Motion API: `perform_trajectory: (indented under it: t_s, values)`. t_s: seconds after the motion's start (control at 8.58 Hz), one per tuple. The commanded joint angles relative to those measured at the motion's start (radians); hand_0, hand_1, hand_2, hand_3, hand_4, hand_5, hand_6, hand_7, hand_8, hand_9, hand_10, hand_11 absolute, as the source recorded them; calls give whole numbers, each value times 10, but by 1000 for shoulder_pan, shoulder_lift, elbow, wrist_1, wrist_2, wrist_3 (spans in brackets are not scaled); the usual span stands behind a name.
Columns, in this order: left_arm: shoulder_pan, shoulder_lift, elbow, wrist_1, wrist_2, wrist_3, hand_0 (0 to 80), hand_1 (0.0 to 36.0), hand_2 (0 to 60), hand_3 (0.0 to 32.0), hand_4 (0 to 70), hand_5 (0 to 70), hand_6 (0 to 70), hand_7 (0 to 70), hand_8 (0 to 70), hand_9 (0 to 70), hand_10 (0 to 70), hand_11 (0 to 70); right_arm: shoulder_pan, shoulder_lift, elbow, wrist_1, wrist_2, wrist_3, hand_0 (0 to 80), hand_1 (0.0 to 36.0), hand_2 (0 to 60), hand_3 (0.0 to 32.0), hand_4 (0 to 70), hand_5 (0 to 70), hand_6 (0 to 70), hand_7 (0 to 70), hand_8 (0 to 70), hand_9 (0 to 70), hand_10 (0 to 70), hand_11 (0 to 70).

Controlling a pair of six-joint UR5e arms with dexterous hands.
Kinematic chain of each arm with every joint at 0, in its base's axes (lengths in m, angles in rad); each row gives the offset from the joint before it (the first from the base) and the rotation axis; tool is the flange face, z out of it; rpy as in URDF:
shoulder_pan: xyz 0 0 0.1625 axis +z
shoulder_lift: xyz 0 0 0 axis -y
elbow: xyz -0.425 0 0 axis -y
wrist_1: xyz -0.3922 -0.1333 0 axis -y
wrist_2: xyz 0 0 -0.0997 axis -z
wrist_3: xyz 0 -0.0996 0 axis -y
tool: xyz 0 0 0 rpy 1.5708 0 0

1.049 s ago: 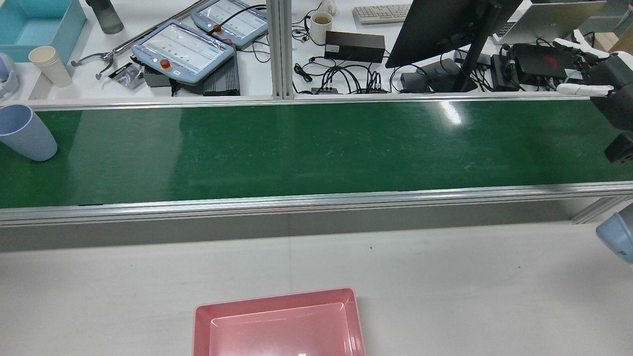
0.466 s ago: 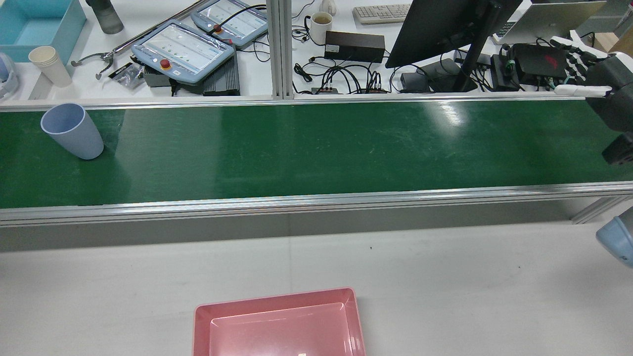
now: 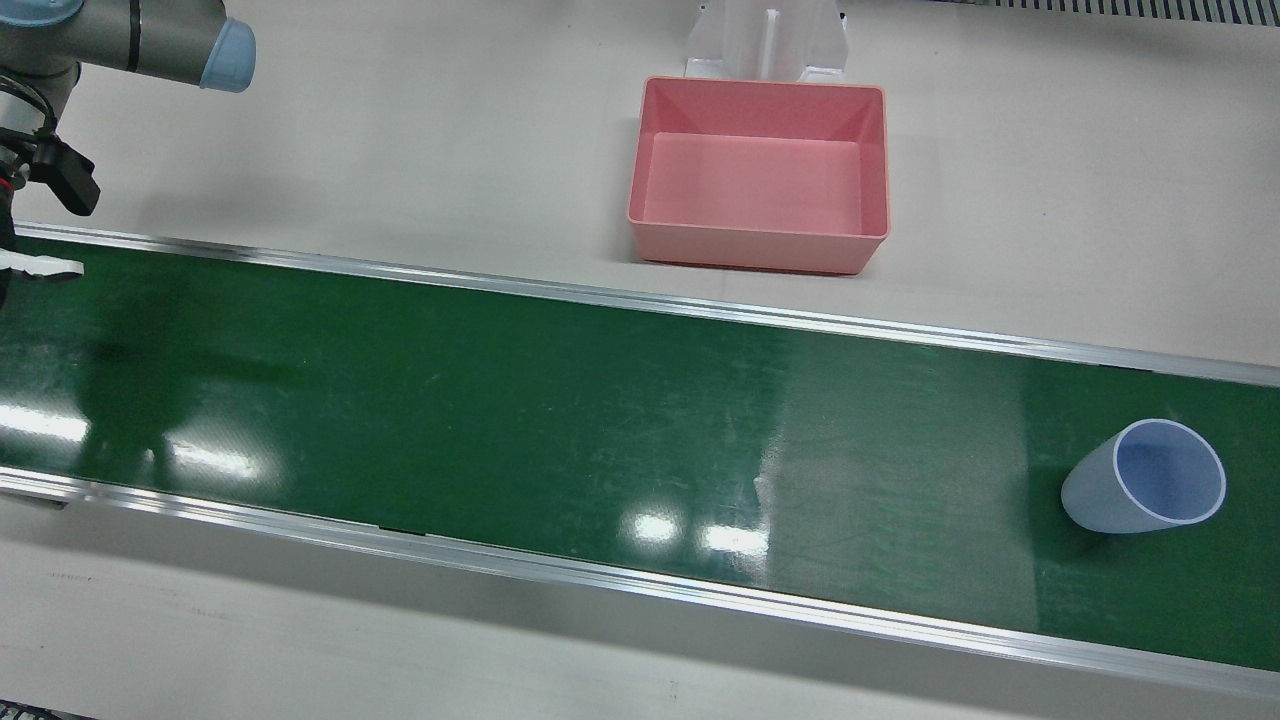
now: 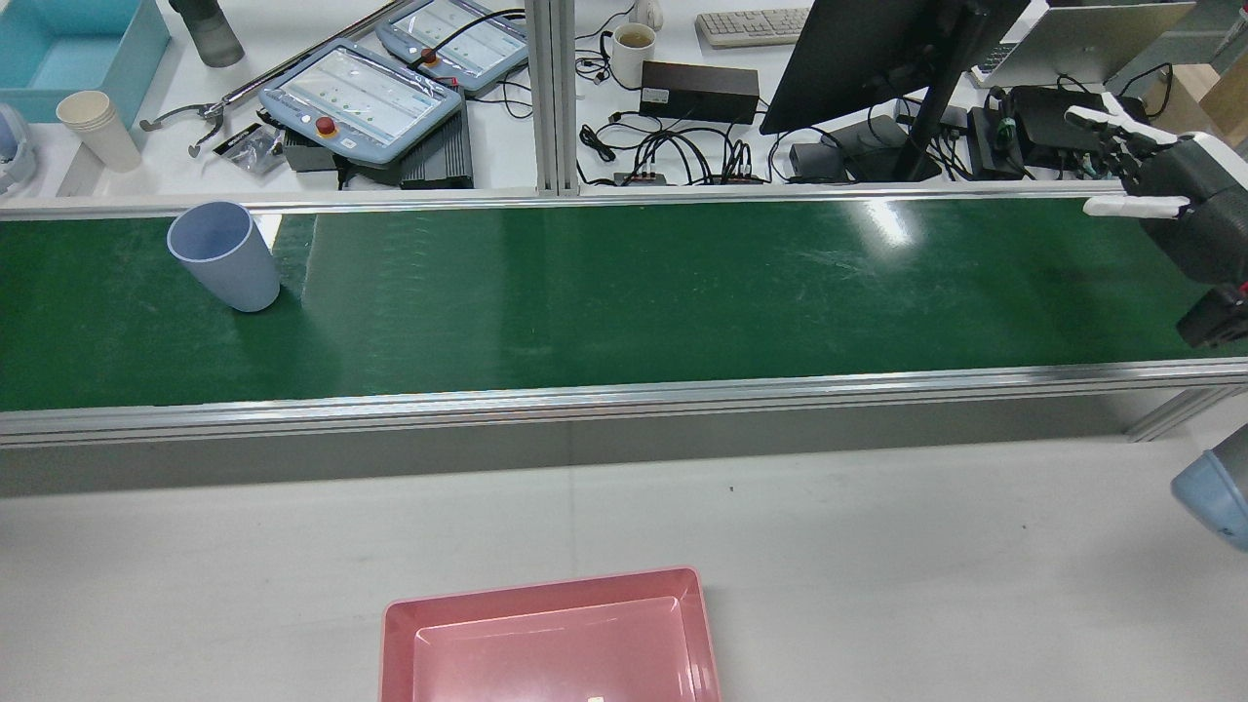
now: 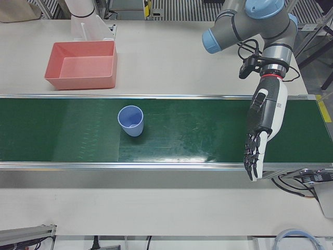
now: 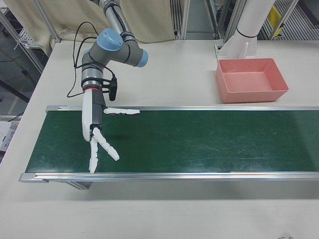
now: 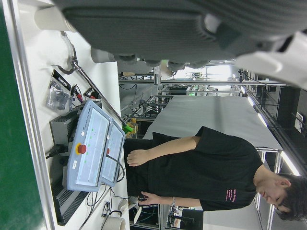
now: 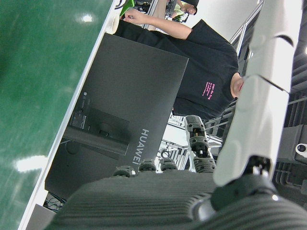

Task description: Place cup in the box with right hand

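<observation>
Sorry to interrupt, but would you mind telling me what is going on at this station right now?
A blue cup stands upright on the green conveyor belt, near the robot's left end. The right hand hangs open over the belt's opposite end, holding nothing. The left hand is also open over the belt and apart from the cup. The pink box sits empty on the table beside the belt. Nothing has been grasped yet.

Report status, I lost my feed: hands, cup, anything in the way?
Right hand open over the belt's far end. Left hand open, idle. Cup upright on the belt, far from the right hand. Pink box empty, path clear.
</observation>
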Motion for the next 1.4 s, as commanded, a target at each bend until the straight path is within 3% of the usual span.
perform_trajectory:
  t_s: [0.0, 0.23, 0.82, 1.28]
  values:
    - [0, 0, 1, -1, 0, 0, 0, 0, 0, 0, 0, 0, 0, 0, 0, 0, 0, 0, -3, -58, -3, 1, 2, 19, 507, 202, 54, 0, 0, 67, 37, 92, 44, 19, 0, 0]
    - [0, 0, 1, -1, 0, 0, 0, 0, 0, 0, 0, 0, 0, 0, 0, 0, 0, 0, -6, -54, -6, 1, 2, 20, 504, 199, 58, 0, 0, 67, 45, 138, 48, 37, 0, 0]
    - [0, 0, -2, 1, 0, 0, 0, 0, 0, 0, 0, 0, 0, 0, 0, 0, 0, 0, -9, -40, -26, 3, 3, 8, 496, 191, 61, 0, 0, 62, 42, 124, 42, 41, 0, 0]
    - [0, 0, -4, 1, 0, 0, 0, 0, 0, 0, 0, 0, 0, 0, 0, 0, 0, 0, -6, 27, -59, -2, 3, -1, 492, 188, 64, 0, 0, 61, 44, 139, 41, 44, 0, 0]
